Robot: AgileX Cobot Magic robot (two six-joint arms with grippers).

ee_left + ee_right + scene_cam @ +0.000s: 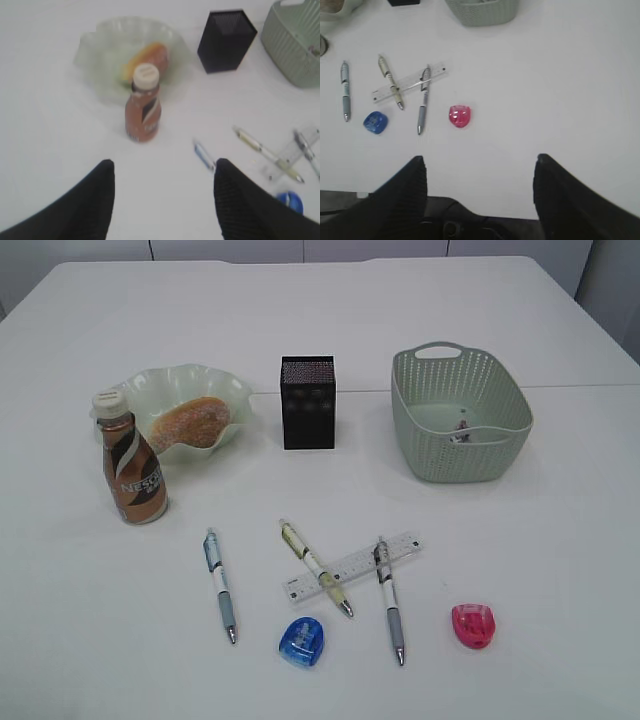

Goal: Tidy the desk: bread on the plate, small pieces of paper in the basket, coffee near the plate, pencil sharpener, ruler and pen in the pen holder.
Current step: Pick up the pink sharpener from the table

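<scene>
Black ribbed fingers point(80, 205) of the left gripper point(162, 200) stand well apart with nothing between them, hanging above bare desk point(560, 540). The right gripper point(480, 195) is the same: its dark fingers point(570, 200) are spread wide and empty, over the near edge of the desk.

Ahead of the left gripper stands the coffee point(133, 466), a brown bottle with a white cap, upright just in front of the plate point(225, 390). The bread point(188, 424) lies in that pale green ruffled plate. To the right of the plate the pen holder point(308, 402) stands upright, and further right sits the basket point(500, 455); a small piece of paper point(461, 430) shows on its floor.

Nearer the front, the ruler point(362, 560) lies slantwise on the desk with two pens across it: a yellowish pen point(316, 567) and a grey pen point(389, 602). A third pen point(220, 585), with a blue barrel, lies apart to the left. A blue sharpener point(304, 641) sits between the pen tips, and a pink sharpener point(473, 625) lies off to the right, apart from the rest.
</scene>
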